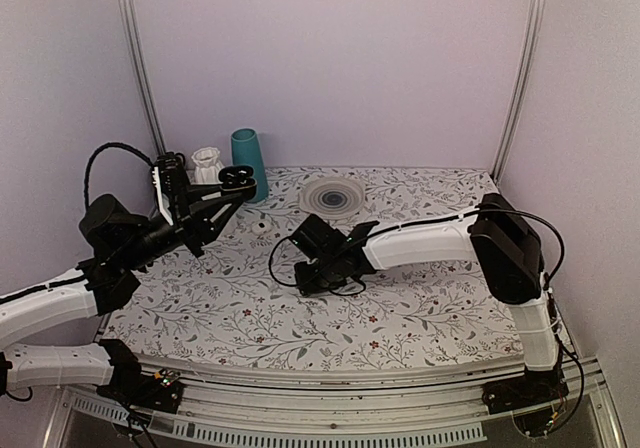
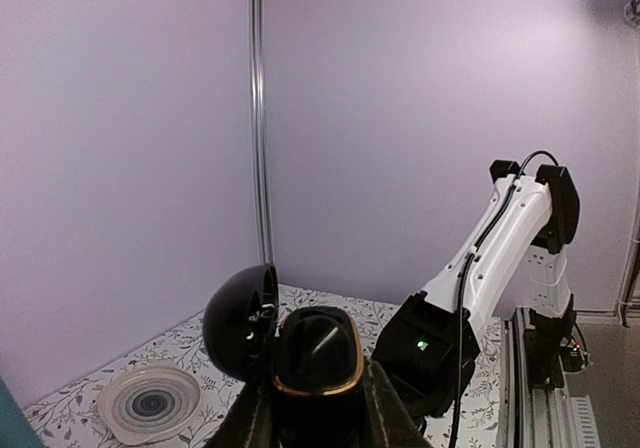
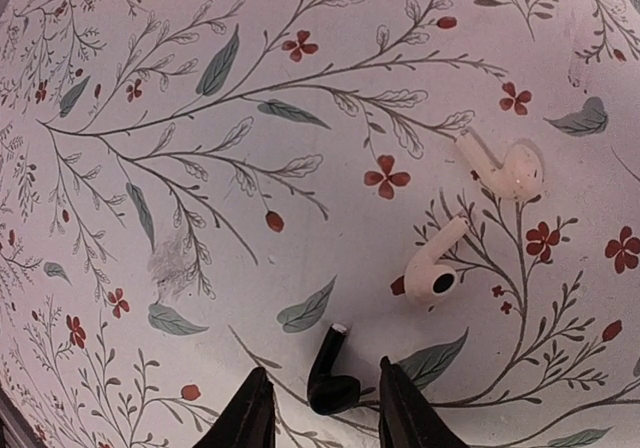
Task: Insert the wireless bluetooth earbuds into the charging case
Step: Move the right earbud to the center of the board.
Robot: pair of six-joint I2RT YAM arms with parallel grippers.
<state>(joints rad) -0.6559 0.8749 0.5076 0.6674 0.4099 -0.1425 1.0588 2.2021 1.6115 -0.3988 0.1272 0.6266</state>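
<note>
Left claw [image 2: 318, 403]: closed on the case [image 2: 318, 353], held clear above the cloth [image 2: 190, 353]. Lid [image 2: 242, 320] stands open above the claw's left finger.

Right claw [image 3: 325, 408]: low over the cloth, jaws partly apart, gripping nothing. 1 black earbud [image 3: 332, 380] lies between its fingers, a gap on each side.

2 white earbuds [image 3: 433, 268] lie just beyond this claw, offset to the right, near each other.

Floral-patterned surface [image 1: 420, 308], pale ridged round disc [image 1: 332, 197] toward its back, teal tapered cup [image 1: 247, 160] left of the disc, white ruffled vase [image 1: 207, 163] farther left, one white earbud [image 3: 505, 168] and a second white earbud [image 3: 432, 268] lying apart on the surface.
</note>
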